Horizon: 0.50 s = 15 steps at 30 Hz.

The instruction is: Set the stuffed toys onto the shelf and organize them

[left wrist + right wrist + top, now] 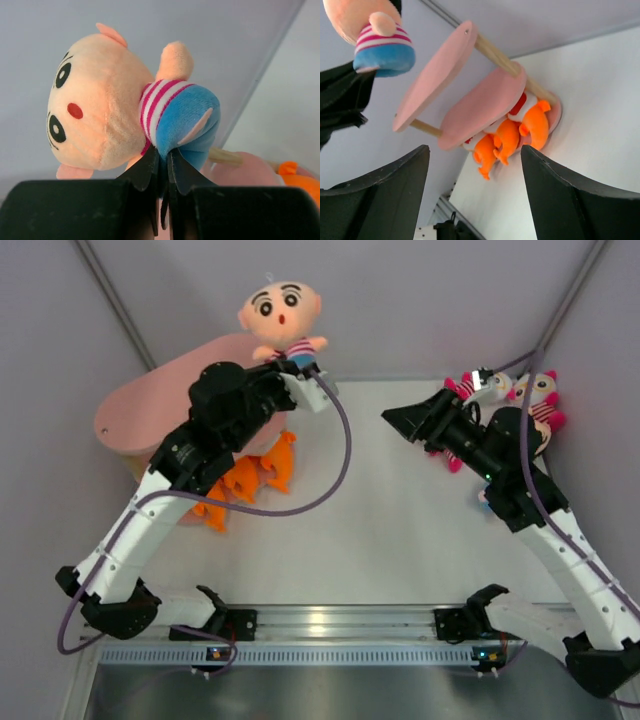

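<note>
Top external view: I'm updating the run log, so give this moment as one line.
left tool: shut on boy doll, aloft by shelf | right tool: open, empty | white dolls: far right, not held

boy doll (281, 312) by shelf (150, 405), white dolls (538, 392) right

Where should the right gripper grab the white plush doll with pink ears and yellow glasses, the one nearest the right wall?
On the white plush doll, probably the narrow pink-striped body under its round head, coming from above with the open right gripper across it. The head looks wide and soft; the right arm hides the legs.
</note>
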Each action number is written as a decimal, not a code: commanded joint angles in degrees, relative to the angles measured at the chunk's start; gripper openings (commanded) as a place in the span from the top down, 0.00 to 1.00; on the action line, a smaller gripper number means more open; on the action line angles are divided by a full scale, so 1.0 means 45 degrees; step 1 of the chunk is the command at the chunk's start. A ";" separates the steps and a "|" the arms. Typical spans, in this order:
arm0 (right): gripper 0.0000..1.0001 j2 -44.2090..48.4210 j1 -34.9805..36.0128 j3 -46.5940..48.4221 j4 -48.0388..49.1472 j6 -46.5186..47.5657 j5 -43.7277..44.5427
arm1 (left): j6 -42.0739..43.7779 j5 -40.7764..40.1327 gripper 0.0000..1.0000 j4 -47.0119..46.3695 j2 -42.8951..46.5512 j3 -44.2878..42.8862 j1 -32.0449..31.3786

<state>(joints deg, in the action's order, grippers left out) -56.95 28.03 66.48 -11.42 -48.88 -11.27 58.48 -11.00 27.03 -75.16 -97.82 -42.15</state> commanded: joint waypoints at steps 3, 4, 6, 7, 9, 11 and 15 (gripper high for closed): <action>0.27 0.0741 -0.0623 0.0306 -0.1485 0.1878 0.0532 | -0.2427 -0.0738 0.98 -0.0012 0.0762 -0.1544 0.2604; 0.27 0.0760 -0.0682 0.0286 -0.1524 0.1956 0.0396 | -0.2545 -0.0738 0.97 0.0261 0.1189 -0.1447 0.3073; 0.27 0.0644 -0.0858 0.0150 -0.1505 0.1996 -0.0034 | -0.2780 -0.0796 0.97 0.0808 0.1660 -0.0979 0.4285; 0.27 0.0585 -0.0916 0.0149 -0.1486 0.2054 -0.0171 | -0.2819 -0.0835 0.97 0.1449 0.2068 -0.0706 0.4579; 0.27 0.0410 -0.0975 0.0091 -0.1427 0.2093 -0.0639 | -0.2936 -0.1010 0.97 0.2038 0.2325 -0.0548 0.5419; 0.27 0.0350 -0.1014 0.0013 -0.1252 0.2113 -0.1029 | -0.3014 -0.1031 0.97 0.2917 0.2502 -0.0586 0.6275; 0.27 0.0448 -0.1014 -0.0202 -0.1270 0.2190 -0.1305 | -0.3306 -0.0933 0.96 0.4596 0.2269 -0.1443 0.7373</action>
<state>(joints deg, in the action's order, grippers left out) -56.03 24.08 65.41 -17.87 -40.56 -14.57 46.22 -14.68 41.04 -63.88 -101.32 -11.62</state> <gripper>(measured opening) 0.733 0.100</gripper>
